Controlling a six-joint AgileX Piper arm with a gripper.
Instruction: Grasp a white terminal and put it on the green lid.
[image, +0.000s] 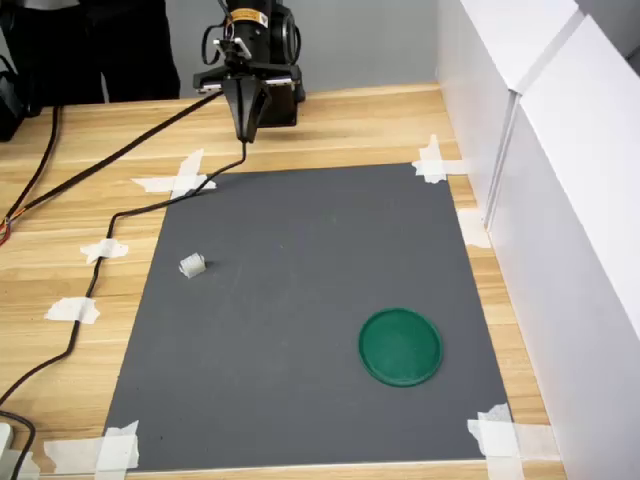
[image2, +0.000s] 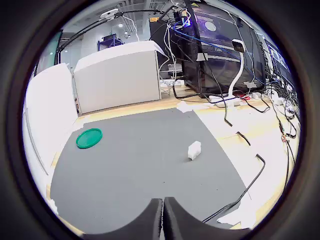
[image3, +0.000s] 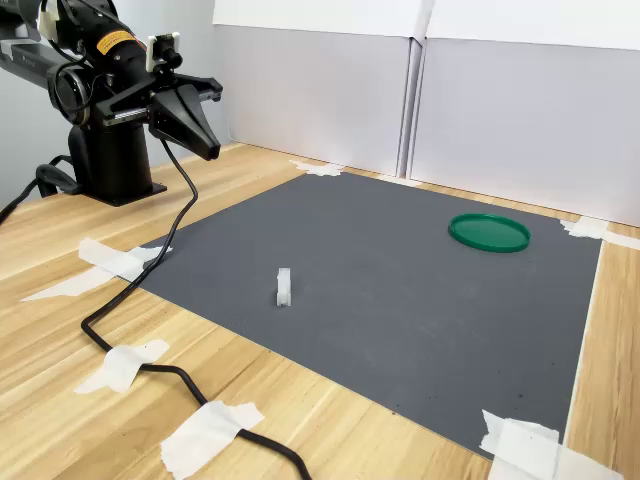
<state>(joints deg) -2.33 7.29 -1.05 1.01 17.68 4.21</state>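
Grey mat (image: 300, 330); arm's yellow label (image3: 116, 42) unreadable.

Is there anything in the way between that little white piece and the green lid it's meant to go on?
Nothing visible. In the first exterior view, only bare grey mat lies between the terminal and the lid. The end effector hangs shut above the mat's far edge, with open mat down to the terminal.

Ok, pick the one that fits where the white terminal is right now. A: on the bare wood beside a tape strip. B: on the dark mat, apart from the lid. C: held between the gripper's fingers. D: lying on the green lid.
B: the white terminal stands alone on the dark mat, well away from the green lid, while the gripper hangs shut and empty near the mat's far edge.
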